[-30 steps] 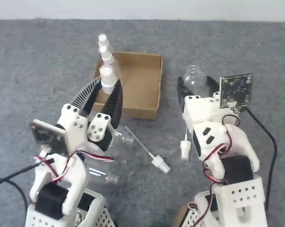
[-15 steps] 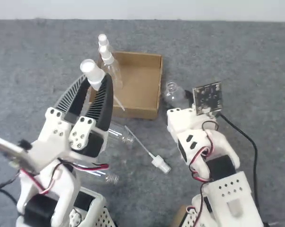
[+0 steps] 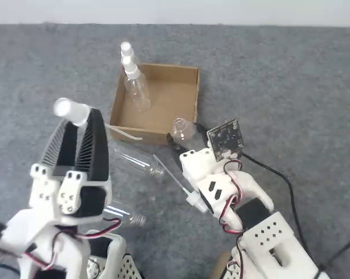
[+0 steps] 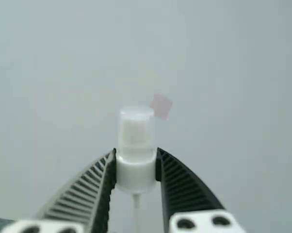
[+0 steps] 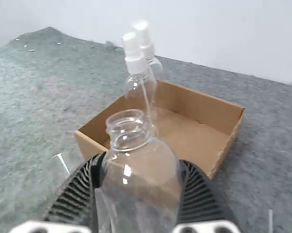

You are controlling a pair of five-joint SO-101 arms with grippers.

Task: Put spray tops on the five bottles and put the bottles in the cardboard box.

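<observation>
**Desk:** What has moved in the last second?

**Photographer:** Both arms. The left end effector point(image 3: 79, 116) has swung away from the cardboard box point(image 3: 189, 107) toward the near left of the grey tabletop point(image 3: 291, 87), taking its spray top point(image 3: 69, 108) with it. The right end effector point(image 3: 181, 138) has slid from beside the box's right wall to its front wall, bringing the open bottle point(image 3: 181, 127) along.

**Desk:** And the grips?

**Photographer:** The left fingers are clamped on the collar of the white spray top. The nozzle cap stands above the fingertips and the thin dip tube trails below. The right fingers are closed round the body of the clear open bottle, which is upright with a bare neck, just in front of the box.

**Desk:** What is in the box?

**Photographer:** Two bottles with tops fitted stand upright in the far left corner, the front capped bottle point(image 3: 137, 88) just ahead of the rear capped bottle point(image 3: 127, 53).

**Desk:** And on the tabletop?

**Photographer:** Two open-necked bottles lie on their sides. The first lying bottle point(image 3: 137, 160) is just before the box's front wall, between the two arms. The second lying bottle point(image 3: 125, 216) is nearer the left arm's base. A loose spray top point(image 3: 196, 201) lies beside the right arm, its tube pointing back toward the box.
</observation>
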